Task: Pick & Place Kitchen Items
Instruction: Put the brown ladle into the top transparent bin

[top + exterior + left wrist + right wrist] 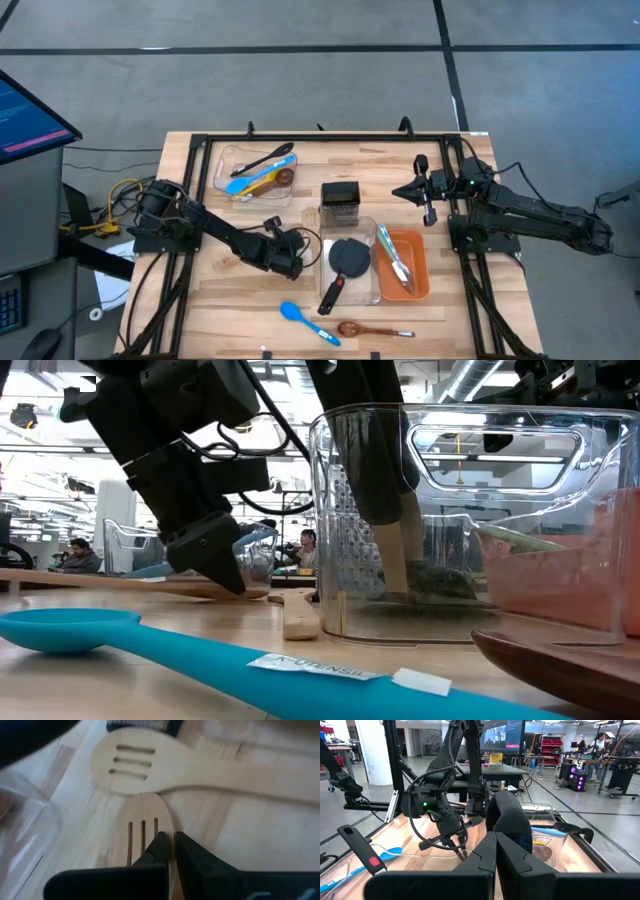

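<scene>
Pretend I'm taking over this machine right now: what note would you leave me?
Left gripper: down at the table, shut on the edge of a slotted wooden spatula; a second wooden spatula lies beside it.
Right gripper: shut, empty, waiting at the table's right.
Already in bins: black turner, tongs, a few utensils in the far-left bin.
Still loose: blue spoon, brown wooden spoon, both spatulas; grater stands mid-table.

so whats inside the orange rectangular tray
Metal tongs lie lengthwise in the orange rectangular tray. Nothing else shows there, though the floor under the tongs is covered.
</scene>
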Robot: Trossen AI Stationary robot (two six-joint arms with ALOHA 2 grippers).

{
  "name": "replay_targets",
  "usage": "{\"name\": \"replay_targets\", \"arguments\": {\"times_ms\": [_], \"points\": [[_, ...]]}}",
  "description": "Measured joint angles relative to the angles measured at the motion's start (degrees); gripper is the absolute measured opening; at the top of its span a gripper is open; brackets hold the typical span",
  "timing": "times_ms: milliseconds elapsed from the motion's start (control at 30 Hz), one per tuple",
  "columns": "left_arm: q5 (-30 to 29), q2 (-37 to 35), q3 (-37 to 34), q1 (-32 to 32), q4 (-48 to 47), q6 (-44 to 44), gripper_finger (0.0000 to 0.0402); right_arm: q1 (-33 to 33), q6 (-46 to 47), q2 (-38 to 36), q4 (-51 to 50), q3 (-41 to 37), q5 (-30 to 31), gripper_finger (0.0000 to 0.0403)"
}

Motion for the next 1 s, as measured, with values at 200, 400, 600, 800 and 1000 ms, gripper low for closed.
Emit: {"name": "replay_targets", "arguments": {"times_ms": [200,400,600,800,1000], "points": [[-1.0,-0.3,2.2,-0.1,-6.3,-0.1,0.0001,0.0,-0.1,0.0,0.0,0.0,0.0,0.0],[-3.9,-4.6,2.5,-0.3,-7.9,-0.2,0.0001,0.0,-0.4,0.0,-0.1,0.0,0.0,0.0],[-6.2,-10.0,2.6,-0.4,-8.4,-0.1,0.0001,0.0,-0.4,0.0,-0.2,0.0,0.0,0.0],[-7.5,-12.2,2.6,-0.4,-8.7,1.4,0.0001,0.0,-0.4,0.0,-0.3,0.0,0.0,0.0],[-8.3,-14.5,2.6,-0.3,-8.7,2.1,0.0,0.0,-0.5,0.0,-0.4,0.0,0.0,0.0]]}}
